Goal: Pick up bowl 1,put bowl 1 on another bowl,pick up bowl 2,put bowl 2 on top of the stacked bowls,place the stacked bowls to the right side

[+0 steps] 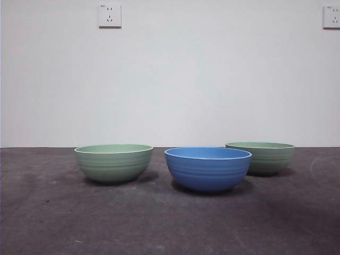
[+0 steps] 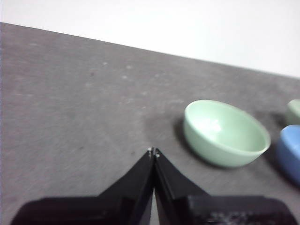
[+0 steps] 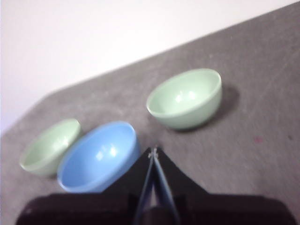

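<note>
Front view: blue bowl (image 1: 207, 169) sits centre on the surface (image 1: 159, 223), between two separate green bowls (image 1: 113, 162), nothing stacked.

Left wrist view: left claw (image 2: 153, 152) clenched, empty.

Right wrist view: right claw (image 3: 153, 151) clenched, empty, in front of the bowls. A thin rim pinch could slip. No readable writing.

The blue bowl (image 2: 289, 152) is cut by the left wrist view's edge; behind it, a blurred sliver (image 2: 294, 110), perhaps green bowl.

Low front camera; both wrist cameras angled forward
</note>
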